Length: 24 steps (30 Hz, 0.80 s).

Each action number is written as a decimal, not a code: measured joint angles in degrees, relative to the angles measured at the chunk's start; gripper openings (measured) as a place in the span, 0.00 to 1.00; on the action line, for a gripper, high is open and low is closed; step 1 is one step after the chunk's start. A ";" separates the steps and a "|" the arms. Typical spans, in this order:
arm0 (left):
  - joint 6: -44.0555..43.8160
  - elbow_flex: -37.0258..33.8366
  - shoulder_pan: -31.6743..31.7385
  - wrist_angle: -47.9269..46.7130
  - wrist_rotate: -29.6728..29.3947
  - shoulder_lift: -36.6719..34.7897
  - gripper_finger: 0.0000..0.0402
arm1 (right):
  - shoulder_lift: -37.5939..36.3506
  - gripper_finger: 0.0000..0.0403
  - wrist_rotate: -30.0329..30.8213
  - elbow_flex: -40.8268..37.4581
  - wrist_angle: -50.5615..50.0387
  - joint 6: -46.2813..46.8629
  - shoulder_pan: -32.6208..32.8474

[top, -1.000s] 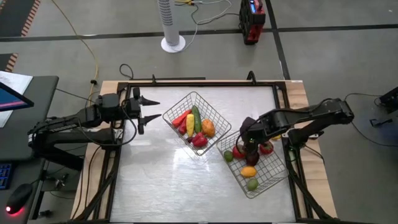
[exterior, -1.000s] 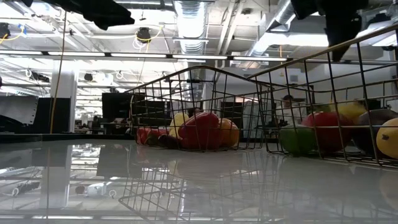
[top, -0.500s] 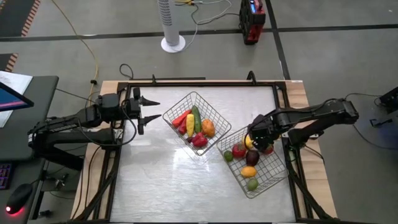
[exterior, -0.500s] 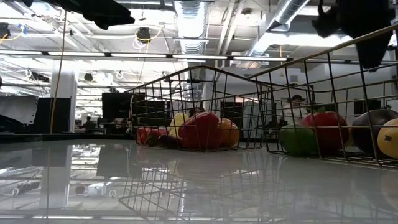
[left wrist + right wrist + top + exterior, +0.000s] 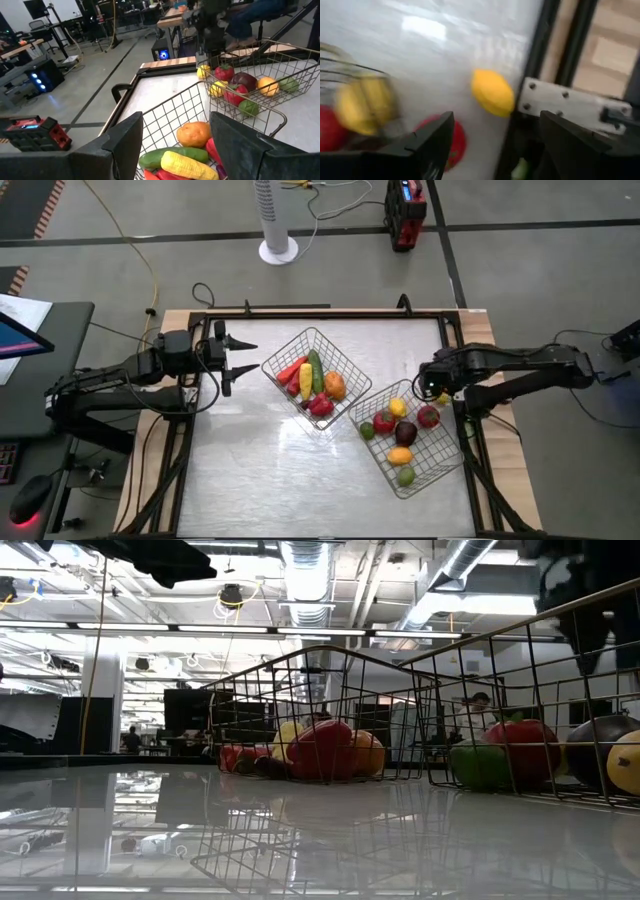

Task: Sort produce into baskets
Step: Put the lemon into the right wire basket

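High view. Shows the left gripper (image 5: 247,358) at the table's left side, level, pointing toward the middle basket (image 5: 313,332), well apart from it, jaws parted, nothing between them. Finds in that basket a green cucumber (image 5: 316,368), a yellow corn cob (image 5: 306,381), an orange piece (image 5: 334,386) and red pieces (image 5: 320,406). Places the right-hand basket (image 5: 400,493) just beside the first, corner to corner, holding a yellow piece (image 5: 399,408), red pieces (image 5: 428,417), a dark purple piece (image 5: 406,432), an orange-yellow piece (image 5: 399,456) and green pieces (image 5: 404,476). Puts the right gripper (image 5: 432,387) over the table's right edge, beside that basket's far corner.

Low view. Shows both baskets resting on the glossy table (image 5: 200,830), produce inside each, and a blurred dark shape at upper right, too unclear to identify as the right gripper.

Left wrist view. Confirms parted, empty fingers (image 5: 125,145) and both baskets ahead.

Right wrist view. Shows the right fingers (image 5: 427,145) standing well apart, gripping nothing. Finds a loose yellow lemon (image 5: 492,92) on the table ahead, outside the basket, next to the dark table frame (image 5: 540,55). Cannot tell whether lemon and frame touch.
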 joint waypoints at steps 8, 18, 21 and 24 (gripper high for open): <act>0.00 0.00 0.00 0.13 0.48 0.02 0.55 | -0.60 0.78 -2.33 -5.53 1.81 -8.47 -9.30; 0.44 0.00 -0.02 0.85 1.73 0.00 0.55 | 1.84 0.82 -6.30 -5.83 3.08 -23.23 -20.19; 0.48 0.00 -0.02 1.24 2.12 0.00 0.55 | 4.98 0.82 -7.34 -5.83 4.33 -30.47 -23.47; 0.97 0.00 -0.02 2.14 2.65 -0.01 0.55 | 9.24 0.81 -7.63 -5.80 5.83 -37.99 -26.86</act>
